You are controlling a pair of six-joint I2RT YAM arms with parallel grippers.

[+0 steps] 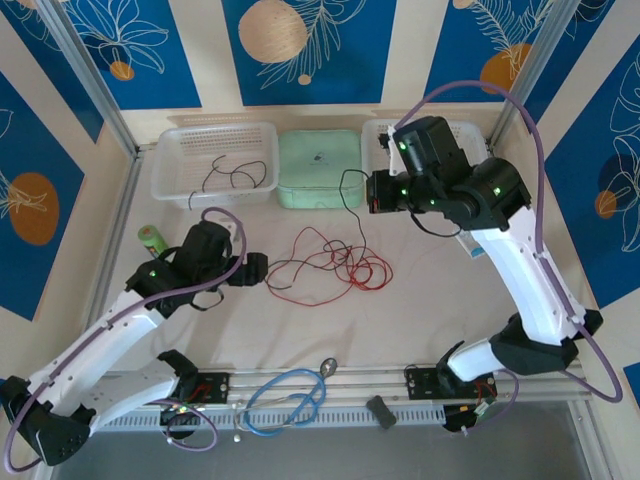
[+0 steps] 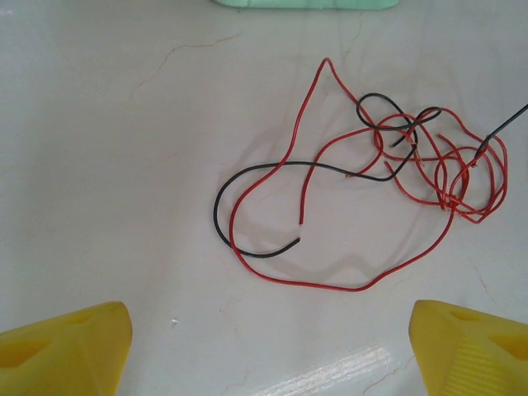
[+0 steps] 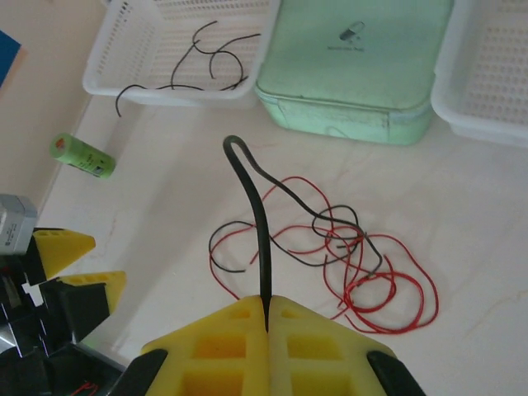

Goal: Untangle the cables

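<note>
Thin red-black cables (image 2: 450,196), loosely tangled

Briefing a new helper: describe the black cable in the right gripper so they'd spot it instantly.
Find the mint-green box at the table's back. Beside it the right gripper is shut on a black cable, the only wire lifted above the red tangle.

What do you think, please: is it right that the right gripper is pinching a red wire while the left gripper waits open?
Not quite: the right wrist view shows the right gripper pinching a black wire, not red; the left gripper is open.
</note>
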